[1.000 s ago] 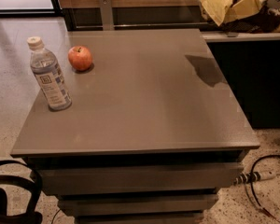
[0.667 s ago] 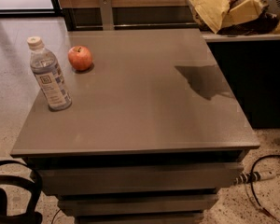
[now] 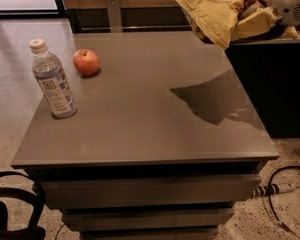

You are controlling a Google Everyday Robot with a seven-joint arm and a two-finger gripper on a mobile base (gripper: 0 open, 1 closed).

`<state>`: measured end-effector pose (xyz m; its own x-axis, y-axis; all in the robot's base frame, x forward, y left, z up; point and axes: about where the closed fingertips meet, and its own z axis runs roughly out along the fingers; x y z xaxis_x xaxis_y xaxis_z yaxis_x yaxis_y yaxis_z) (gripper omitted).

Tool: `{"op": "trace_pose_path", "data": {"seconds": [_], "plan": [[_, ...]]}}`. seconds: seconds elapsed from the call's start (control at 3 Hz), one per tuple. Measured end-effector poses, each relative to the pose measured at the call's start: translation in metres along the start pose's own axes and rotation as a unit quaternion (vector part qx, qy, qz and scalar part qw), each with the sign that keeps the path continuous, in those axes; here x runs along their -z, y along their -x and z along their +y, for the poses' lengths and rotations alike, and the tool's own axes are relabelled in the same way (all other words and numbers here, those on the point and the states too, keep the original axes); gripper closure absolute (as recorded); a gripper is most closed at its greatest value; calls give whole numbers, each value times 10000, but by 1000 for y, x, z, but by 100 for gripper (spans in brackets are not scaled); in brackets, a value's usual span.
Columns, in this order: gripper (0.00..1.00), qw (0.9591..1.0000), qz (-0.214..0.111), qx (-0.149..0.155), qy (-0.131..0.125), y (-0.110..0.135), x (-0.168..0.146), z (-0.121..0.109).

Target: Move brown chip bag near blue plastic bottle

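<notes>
At the upper right of the frame, the brown chip bag [image 3: 210, 11] is held above the table [image 3: 140, 119] by the gripper [image 3: 270, 9], jaws clamped on it; the blue plastic bottle [image 3: 52, 81] is seen far left.

Crumpled pale yellow chip bag [image 3: 215, 11] with dark brown panel: upper right of frame, lifted clear of grey worktop [image 3: 140, 124], tilted, one corner hanging down. Pinched in white gripper [image 3: 270, 9] at top right edge.

Small clear bluish plastic bottle [image 3: 54, 81], white screw cap, white-and-blue label: upright on worktop, left of frame, near left edge. Well apart from bag.
</notes>
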<state>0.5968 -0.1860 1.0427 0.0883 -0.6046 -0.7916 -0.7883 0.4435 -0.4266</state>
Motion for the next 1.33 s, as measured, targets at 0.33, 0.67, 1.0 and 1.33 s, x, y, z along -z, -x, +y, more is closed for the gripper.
{"op": "trace_pose_path", "data": {"seconds": [0.33, 0.67, 1.0, 1.33], "plan": [[100, 9980, -386, 361, 340, 15, -7, 17], [100, 9903, -751, 830, 828, 28, -24, 30], [100, 9890, -762, 892, 897, 29, -25, 33], [100, 9892, -759, 880, 889, 29, -25, 33]]}}
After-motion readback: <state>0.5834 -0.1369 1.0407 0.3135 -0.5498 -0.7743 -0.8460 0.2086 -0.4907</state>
